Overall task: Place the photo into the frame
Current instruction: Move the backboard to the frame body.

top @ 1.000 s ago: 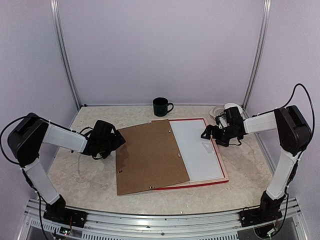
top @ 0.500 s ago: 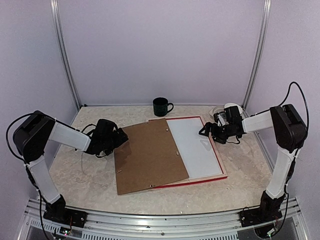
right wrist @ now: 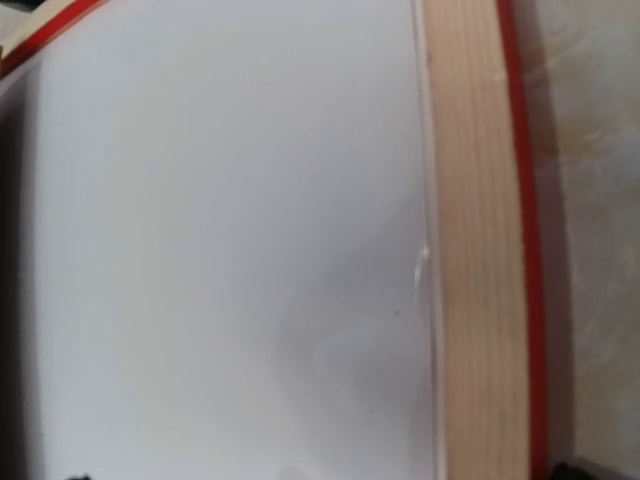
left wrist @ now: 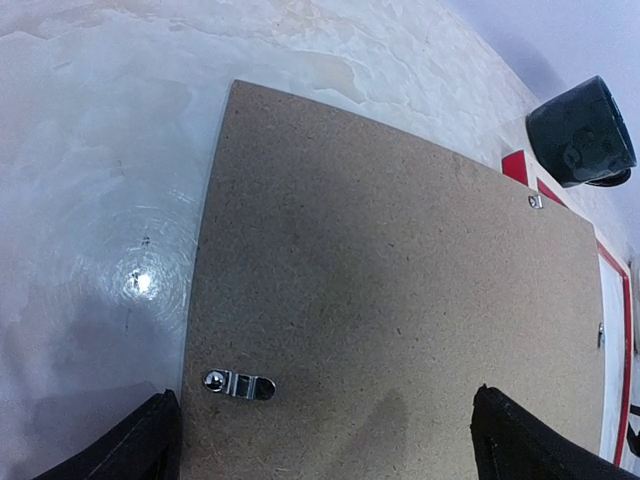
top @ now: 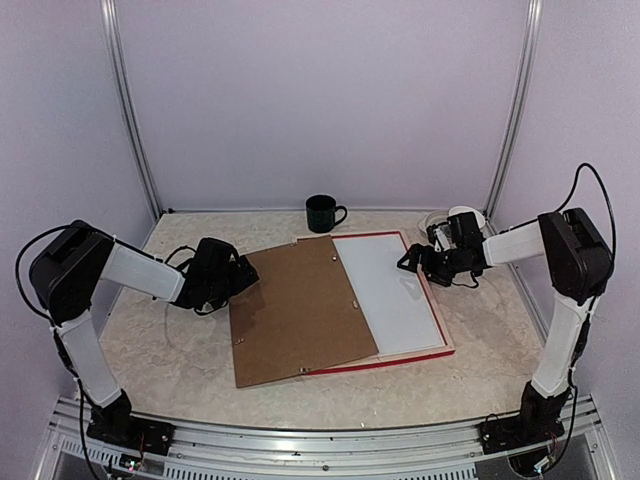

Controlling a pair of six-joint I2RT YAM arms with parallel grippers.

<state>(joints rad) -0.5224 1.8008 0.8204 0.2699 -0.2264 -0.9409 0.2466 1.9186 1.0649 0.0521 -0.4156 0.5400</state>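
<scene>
The frame (top: pixel 437 330) lies flat at centre right, pale wood back up with a red outer edge. A plain white sheet (top: pixel 392 292) fills its recess; it looks like the photo face down, and no print shows. A brown backing board (top: pixel 300 310) lies askew over the frame's left part. My left gripper (top: pixel 238 277) is open at the board's left edge, its fingers (left wrist: pixel 148 440) straddling the board (left wrist: pixel 400 270) near a metal clip (left wrist: pixel 238 383). My right gripper (top: pixel 407 264) is open low over the frame's right rim (right wrist: pixel 470 250) and the white sheet (right wrist: pixel 220 220).
A dark green mug (top: pixel 322 212) stands behind the frame, also seen at the left wrist view's upper right as the mug (left wrist: pixel 580 130). A white round object (top: pixel 462 215) with cables sits at the back right. Metal posts and pale walls close in the table.
The frame and board have slid a little left and back. My left gripper came closer to the board's left edge; my right gripper shifted slightly left at the frame's rim. Both stay open.
</scene>
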